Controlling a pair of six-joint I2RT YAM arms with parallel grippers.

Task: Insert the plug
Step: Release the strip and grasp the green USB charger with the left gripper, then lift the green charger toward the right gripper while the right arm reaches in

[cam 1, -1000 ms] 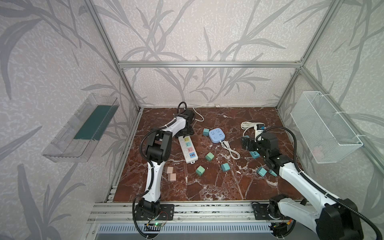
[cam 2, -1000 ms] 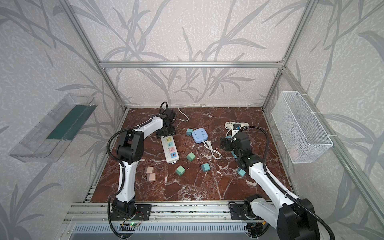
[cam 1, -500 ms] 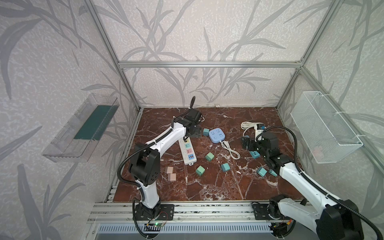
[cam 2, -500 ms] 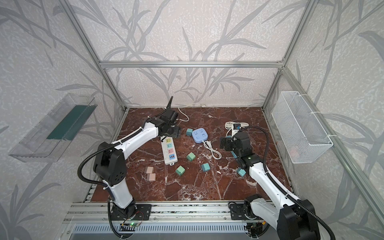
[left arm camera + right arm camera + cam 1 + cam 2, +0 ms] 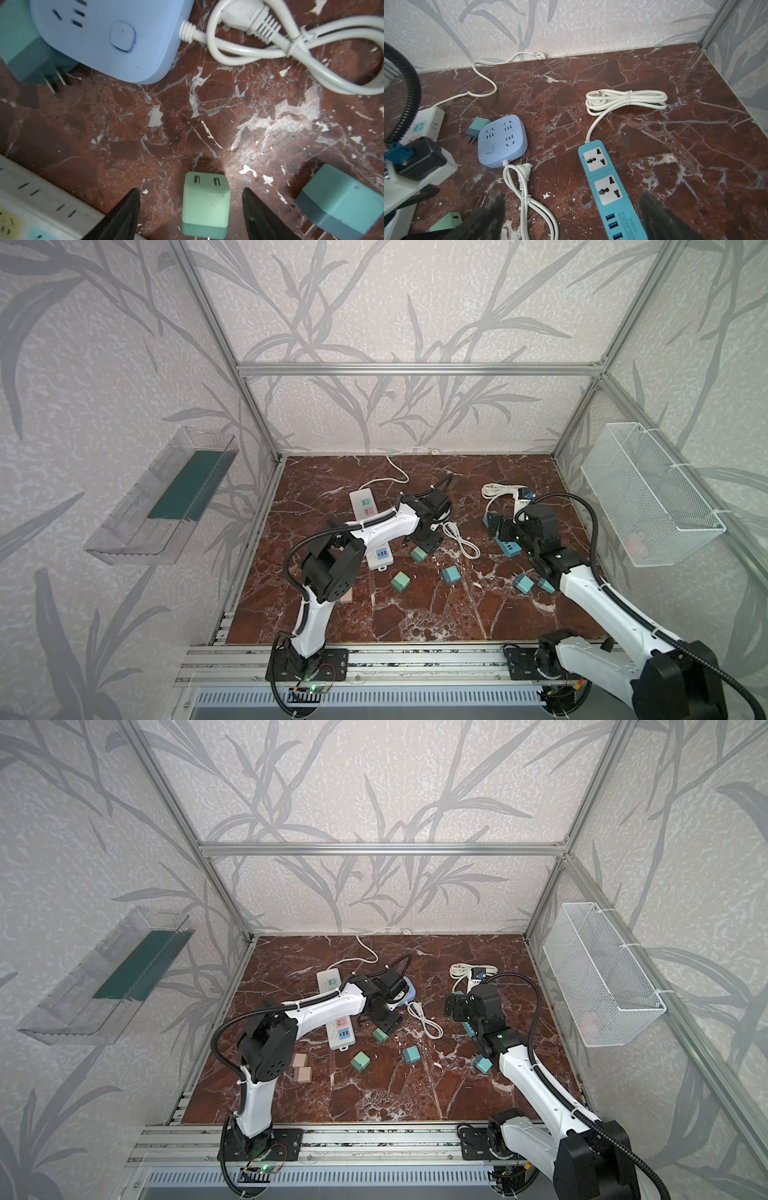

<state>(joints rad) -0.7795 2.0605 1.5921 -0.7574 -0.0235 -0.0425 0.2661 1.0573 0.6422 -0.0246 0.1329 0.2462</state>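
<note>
both top views look down from high in front over the desk [image 5: 415, 614]. left wrist view: close, straight down; right wrist view: slanting toward the back wall [image 5: 571, 25]. both show the blue socket block [image 5: 104, 37].

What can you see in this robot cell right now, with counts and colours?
white strip: one, white, left of centre
socket hub: one, light blue, centre
teal strip: one, teal, right of centre
plug cubes: at least six, green or teal, scattered mid-table
blocks: two, pink, front left
cords: three, white, two bundled, one loose toward back wall
shelf: one, clear, left wall
basket: one, white wire, right wall
table: one, red-brown marble
left fingers: two, black, open either side of a green cube
right fingers: two, black, open over the teal strip
</note>
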